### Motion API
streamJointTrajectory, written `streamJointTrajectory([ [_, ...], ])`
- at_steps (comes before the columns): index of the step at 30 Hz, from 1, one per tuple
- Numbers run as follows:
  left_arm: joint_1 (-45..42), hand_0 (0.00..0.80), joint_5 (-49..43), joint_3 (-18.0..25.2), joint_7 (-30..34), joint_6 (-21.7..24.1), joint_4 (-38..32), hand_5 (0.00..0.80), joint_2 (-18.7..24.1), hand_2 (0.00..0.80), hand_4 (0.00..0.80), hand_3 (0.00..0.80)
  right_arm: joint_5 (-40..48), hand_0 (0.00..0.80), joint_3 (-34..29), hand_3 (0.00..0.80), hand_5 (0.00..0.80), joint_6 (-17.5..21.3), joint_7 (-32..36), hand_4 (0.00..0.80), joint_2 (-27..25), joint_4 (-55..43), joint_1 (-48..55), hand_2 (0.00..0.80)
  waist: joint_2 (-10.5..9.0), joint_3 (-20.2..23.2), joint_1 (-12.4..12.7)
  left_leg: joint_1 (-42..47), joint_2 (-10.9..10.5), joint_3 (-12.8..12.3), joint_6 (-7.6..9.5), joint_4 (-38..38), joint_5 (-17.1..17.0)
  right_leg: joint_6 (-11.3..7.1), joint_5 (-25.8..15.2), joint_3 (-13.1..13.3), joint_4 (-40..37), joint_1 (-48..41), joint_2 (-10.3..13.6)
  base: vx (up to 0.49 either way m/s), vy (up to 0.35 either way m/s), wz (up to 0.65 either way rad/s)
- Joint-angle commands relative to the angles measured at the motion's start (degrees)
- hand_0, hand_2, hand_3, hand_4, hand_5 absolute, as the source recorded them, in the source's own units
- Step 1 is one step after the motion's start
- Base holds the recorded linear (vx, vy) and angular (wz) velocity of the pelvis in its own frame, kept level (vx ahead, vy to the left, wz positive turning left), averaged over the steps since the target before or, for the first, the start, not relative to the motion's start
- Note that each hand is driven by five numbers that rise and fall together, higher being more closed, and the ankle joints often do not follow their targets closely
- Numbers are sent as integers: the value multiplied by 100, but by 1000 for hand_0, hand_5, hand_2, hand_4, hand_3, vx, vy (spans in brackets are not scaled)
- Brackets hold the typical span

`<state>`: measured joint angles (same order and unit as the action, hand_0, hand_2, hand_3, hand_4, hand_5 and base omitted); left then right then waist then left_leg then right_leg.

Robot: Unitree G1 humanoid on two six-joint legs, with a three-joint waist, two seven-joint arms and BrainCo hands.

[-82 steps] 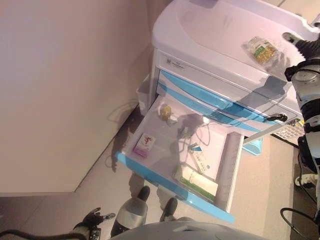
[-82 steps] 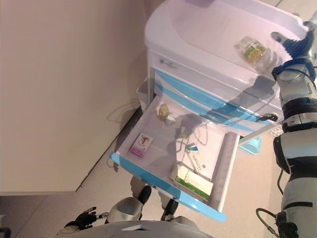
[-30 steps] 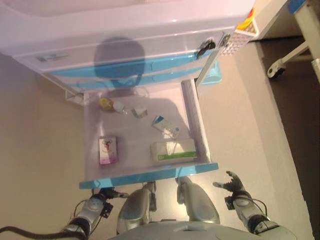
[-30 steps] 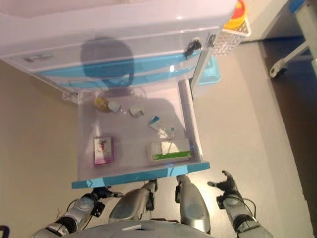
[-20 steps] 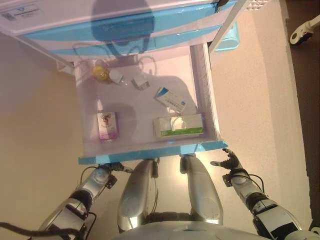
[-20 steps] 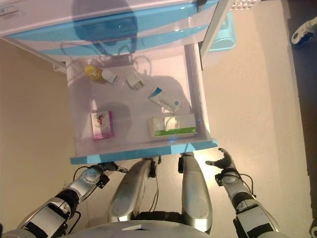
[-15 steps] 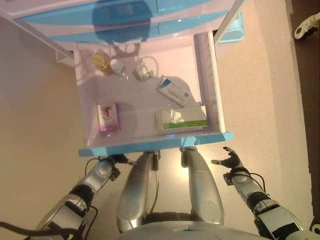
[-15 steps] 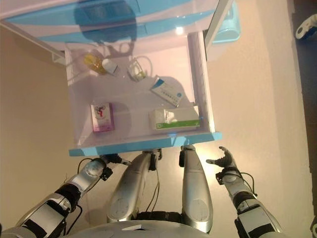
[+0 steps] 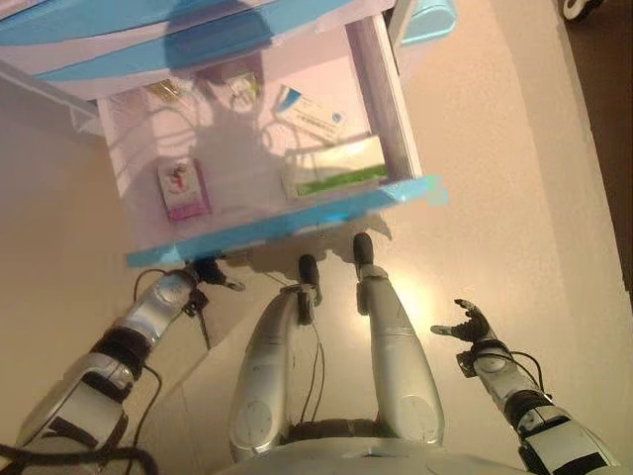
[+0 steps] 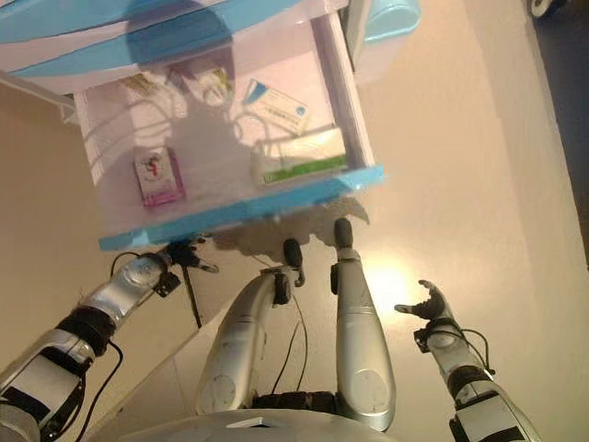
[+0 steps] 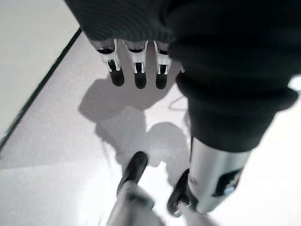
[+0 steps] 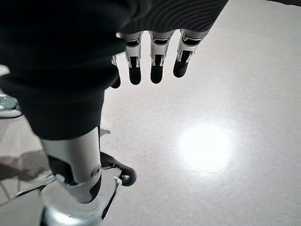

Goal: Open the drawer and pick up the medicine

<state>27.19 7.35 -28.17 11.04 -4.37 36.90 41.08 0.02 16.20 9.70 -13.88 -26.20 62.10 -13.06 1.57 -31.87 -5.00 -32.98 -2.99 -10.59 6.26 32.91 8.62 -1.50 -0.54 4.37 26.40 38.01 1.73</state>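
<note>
The white drawer (image 9: pixel 388 129) with a blue front edge (image 10: pixel 239 210) stands pulled out of the cabinet. Inside lie a pink medicine box (image 9: pixel 183 188), a green-and-white box (image 9: pixel 331 168), a white-and-blue box (image 10: pixel 276 104) and a small yellow bottle (image 9: pixel 168 91) at the back. My left hand (image 9: pixel 203 271) hangs just below the drawer's front edge, its fingers (image 11: pixel 136 70) straight and holding nothing. My right hand (image 9: pixel 471 323) is low over the floor to the right, apart from the drawer, its fingers (image 12: pixel 157 61) straight and empty.
Blue-fronted drawers (image 9: pixel 148 45) of the cabinet sit shut above the open one. A light blue bin (image 9: pixel 430 20) stands on the floor right of the cabinet. A caster wheel (image 9: pixel 584 8) shows at the far right. Beige floor spreads around my right hand.
My right hand has come down from the cabinet top, where a bag of yellow capsules lay, to hang low. The camera has swung down, so the drawer now shows higher in view.
</note>
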Motion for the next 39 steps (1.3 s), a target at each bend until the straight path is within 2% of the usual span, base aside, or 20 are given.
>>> streamJointTrajectory([
  [1, 914, 0, 484, 753, -50, -129, 271, 0, 474, 0, 0, 0, 38, 0, -101, 0, 0, 65, 88, 0, -396, -137, 488, 0, 187, 207, -273, 77, -278, 133, 58, -138, 138, 141, 424, -234, 573, -153, -151, 69, 102, -23],
  [4, 1761, 0, 803, 856, -38, -244, 1036, 0, 640, 0, 0, 0, -45, 0, -12, 0, 0, 81, 103, 0, -405, -208, 529, 0, 97, 207, -443, 126, -212, 5, 81, -104, 218, 83, 358, -101, 508, -131, -178, 69, 102, -23],
  [8, 2412, 0, 933, 803, -300, -184, 1674, 0, 817, 0, 0, 0, -27, 0, 104, 0, 0, 108, 79, 0, -422, -219, 500, 0, 22, 207, -566, 134, -188, -88, 82, -102, 247, 42, 270, 7, 382, -109, -216, 42, 76, -23],
  [10, 2819, 0, 872, 771, -826, -9, 2037, 0, 974, 0, 0, 0, -27, 0, 182, 0, 0, 110, 28, 0, -425, -265, 495, 0, -22, 207, -646, 156, -187, -130, 68, -116, 262, 10, 199, 87, 278, -110, -252, 61, 68, -16],
  [13, 3413, 0, 497, 732, -2303, 476, 2521, 0, 1218, 0, 0, 0, 2, 0, 322, 0, 0, 187, -25, 0, -398, -322, 532, 0, -108, 207, -727, 169, -181, -144, 64, -101, 309, -46, 101, 182, 146, -112, -299, 45, 28, -19],
  [15, 3635, 0, 322, 738, -2922, 639, 2580, 0, 1269, 0, 0, 0, 43, 0, 437, 0, 0, 260, -84, 0, -329, -359, 579, 0, -185, 207, -738, 160, -161, -154, 59, -95, 332, -76, 31, 206, 29, -140, -319, 8, -30, -11],
  [18, 3634, 0, 151, 791, -3335, 653, 2488, 0, 1143, 0, 0, 0, 115, 0, 546, 0, 0, 288, -158, 0, -215, -323, 535, 0, -236, 207, -687, 170, -174, -125, 67, -162, 323, -109, -15, 176, -61, -171, -348, -8, -36, -10],
  [20, 3576, 0, 272, 817, -3211, 582, 2446, 0, 1075, 0, 0, 0, 128, 0, 586, 0, 0, 278, -157, 0, -170, -320, 512, 0, -269, 207, -665, 205, -181, -99, 68, -200, 329, -126, -35, 177, -106, -205, -364, -3, -22, -10],
  [22, 3373, 0, 547, 863, -2696, 550, 2401, 0, 966, 0, 0, 0, 118, 0, 596, 0, 0, 256, -136, 0, -102, -349, 488, 0, -297, 207, -626, 244, -178, -70, 73, -247, 333, -159, -68, 166, -157, -238, -369, -12, -43, -7],
  [25, 2658, 0, 1259, 1018, -1454, 508, 2128, 0, 665, 0, 0, 0, 12, 0, 521, 0, 0, 135, -103, 0, -18, -464, 477, 0, -261, 207, -539, 382, -207, 0, 78, -429, 288, -191, -95, 162, -276, -351, -358, -14, -38, -8],
  [28, 1540, 0, 1990, 1206, -324, 525, 1492, 0, 194, 0, 0, 0, -93, 0, 321, 0, 0, 67, -65, 0, 19, -446, 502, 0, -144, 207, -392, 660, -290, 132, 79, -733, 166, -208, -116, 110, -422, -582, -315, 16, -42, 0],
  [33, 37, 0, 2401, 1520, 229, 986, 886, 0, -472, 0, 0, 0, -272, 0, 68, 0, 0, 102, 14, 0, 102, -330, 533, 0, -41, 207, -118, 1277, -347, 339, 27, -1214, -8, -212, -101, -112, -756, -1222, -166, 29, -81, 12],
  [36, -651, 0, 2604, 1659, 379, 1199, 900, 0, -901, 0, 0, 0, -411, 0, -8, 0, 0, 174, 42, 0, 188, -244, 594, 0, -28, 340, 49, 1581, -349, 461, -56, -1578, -177, -199, -86, -267, -1009, -1589, -93, 28, -133, 25],
  [39, -1301, 0, 2328, 1641, 300, 1496, 1156, 0, -1399, 0, 0, 0, -483, 0, -70, 0, 0, 222, 114, 0, 288, -143, 648, 0, -55, 600, 236, 1903, -349, 640, -168, -2034, -394, -162, -34, -434, -1329, -2044, -63, 25, -169, 24],
])
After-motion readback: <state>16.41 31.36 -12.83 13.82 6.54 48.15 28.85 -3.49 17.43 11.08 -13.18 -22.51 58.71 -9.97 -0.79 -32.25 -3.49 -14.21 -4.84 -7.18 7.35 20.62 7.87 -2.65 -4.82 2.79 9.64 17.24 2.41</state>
